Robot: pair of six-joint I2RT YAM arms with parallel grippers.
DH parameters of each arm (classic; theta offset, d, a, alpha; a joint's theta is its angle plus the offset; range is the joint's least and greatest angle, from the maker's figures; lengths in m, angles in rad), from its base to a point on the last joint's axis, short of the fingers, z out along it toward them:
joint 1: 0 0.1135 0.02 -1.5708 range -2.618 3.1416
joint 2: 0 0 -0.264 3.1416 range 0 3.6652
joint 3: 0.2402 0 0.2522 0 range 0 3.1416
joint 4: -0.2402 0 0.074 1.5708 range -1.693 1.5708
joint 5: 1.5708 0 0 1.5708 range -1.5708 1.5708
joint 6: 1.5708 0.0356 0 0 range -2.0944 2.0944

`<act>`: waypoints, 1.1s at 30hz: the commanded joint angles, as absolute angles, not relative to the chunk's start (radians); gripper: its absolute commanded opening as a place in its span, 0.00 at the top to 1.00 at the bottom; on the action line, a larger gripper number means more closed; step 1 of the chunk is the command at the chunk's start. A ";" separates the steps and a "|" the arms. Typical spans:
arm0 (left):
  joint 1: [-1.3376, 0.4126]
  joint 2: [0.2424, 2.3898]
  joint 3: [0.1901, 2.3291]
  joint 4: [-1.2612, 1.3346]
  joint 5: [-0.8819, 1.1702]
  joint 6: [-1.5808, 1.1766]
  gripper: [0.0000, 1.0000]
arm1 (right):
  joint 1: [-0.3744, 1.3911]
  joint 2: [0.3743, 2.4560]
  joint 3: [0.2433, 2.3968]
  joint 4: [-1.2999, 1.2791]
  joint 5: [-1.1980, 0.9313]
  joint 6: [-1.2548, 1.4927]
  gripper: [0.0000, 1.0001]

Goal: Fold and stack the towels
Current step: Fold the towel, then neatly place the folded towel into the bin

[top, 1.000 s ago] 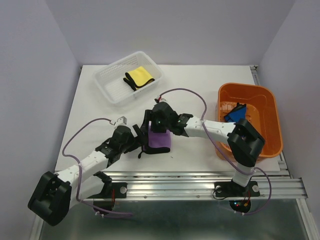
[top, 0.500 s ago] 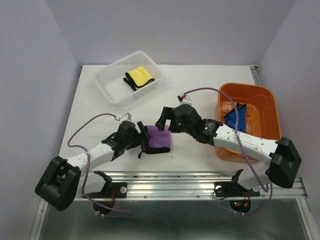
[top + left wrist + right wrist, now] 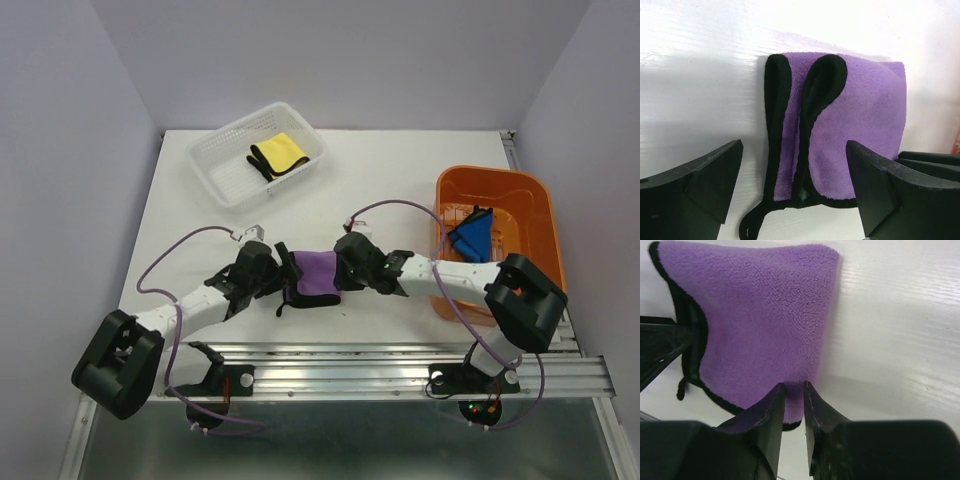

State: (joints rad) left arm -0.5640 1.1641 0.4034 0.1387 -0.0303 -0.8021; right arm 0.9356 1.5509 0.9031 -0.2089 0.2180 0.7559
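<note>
Top: purple towel (image 3: 318,275) is seen folded on the table (image 3: 400,190) near the front edge, flanked by left gripper (image 3: 287,276) and right gripper (image 3: 347,270). Yellow towel (image 3: 277,155) is laid in the white basket (image 3: 215,160), blue towel (image 3: 472,236) in the orange basket (image 3: 540,230).

Left wrist: purple towel (image 3: 855,125) is doubled over, its black edging curled in two loops. Left gripper (image 3: 792,160) is spread wide astride its end.

Right wrist: right gripper (image 3: 794,395) is drawn narrow, pinched on the purple towel's (image 3: 755,315) edge.

Hidden behind right end effector (image 3: 794,386): purple towel (image 3: 760,315) near edge; blue towel (image 3: 468,238) folds too small to tell.
</note>
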 commanded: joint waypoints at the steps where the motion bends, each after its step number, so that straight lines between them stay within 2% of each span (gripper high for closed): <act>1: -0.571 1.178 0.414 0.170 -0.028 -0.792 0.04 | 0.937 1.635 0.980 -0.158 0.198 0.718 0.74; 7: -0.571 1.195 0.413 0.190 -0.014 -0.787 0.07 | 0.936 1.713 0.988 -0.069 0.086 0.654 0.78; 11: -0.571 1.216 0.414 0.195 -0.015 -0.784 0.10 | 0.937 1.717 0.996 -0.072 0.090 0.627 0.78; 15: -0.569 1.241 0.414 0.207 -0.009 -0.784 0.19 | 0.937 1.689 0.979 -0.051 0.095 0.617 0.74; 20: -0.571 1.264 0.419 0.213 -0.005 -0.782 0.41 | 0.939 1.695 0.965 -0.009 0.049 0.609 0.74; 26: -0.571 1.267 0.414 0.212 -0.005 -0.781 0.48 | 0.939 1.736 0.965 0.028 0.021 0.618 0.74; 30: -0.572 1.264 0.410 0.209 -0.020 -0.775 0.68 | 0.939 1.729 0.963 0.003 0.079 0.637 0.73; 32: -0.572 1.264 0.414 0.189 -0.052 -0.769 1.00 | 0.939 1.704 0.954 -0.044 0.107 0.646 0.73; 33: -0.572 1.262 0.416 0.181 -0.066 -0.770 1.00 | 0.939 1.695 0.948 -0.049 0.115 0.649 0.73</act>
State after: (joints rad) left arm -0.5644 1.2617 0.4061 0.2108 -0.0166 -0.7883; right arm 0.9356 1.7267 0.9478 -0.0448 0.0616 0.6315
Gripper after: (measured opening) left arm 0.129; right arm 0.266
